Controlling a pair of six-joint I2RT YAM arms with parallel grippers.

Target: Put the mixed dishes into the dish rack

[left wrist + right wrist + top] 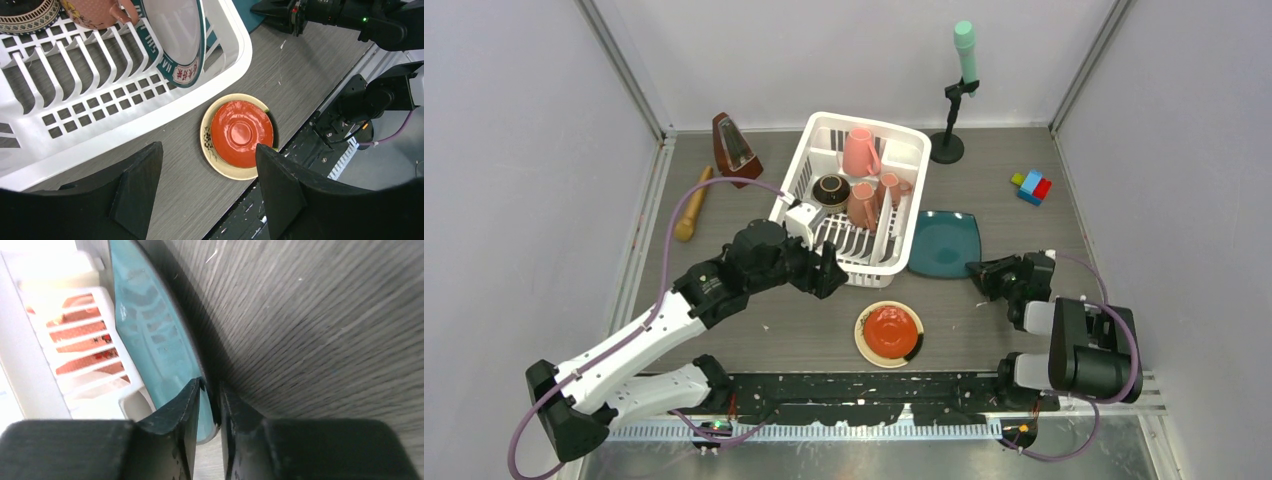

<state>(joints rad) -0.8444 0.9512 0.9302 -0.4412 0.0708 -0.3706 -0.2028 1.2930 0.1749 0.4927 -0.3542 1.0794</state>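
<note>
Well, right gripper point(977, 272) pinches the square teal plate point(944, 243), centre right; left gripper point(832, 272) gapes beside the white plastic rack point(869, 120).

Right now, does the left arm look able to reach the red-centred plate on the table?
Probably yes. The left gripper hangs open near the red-centred plate, bare table between them. The rack is off to one side, and the right gripper is busy at the teal plate.
</note>
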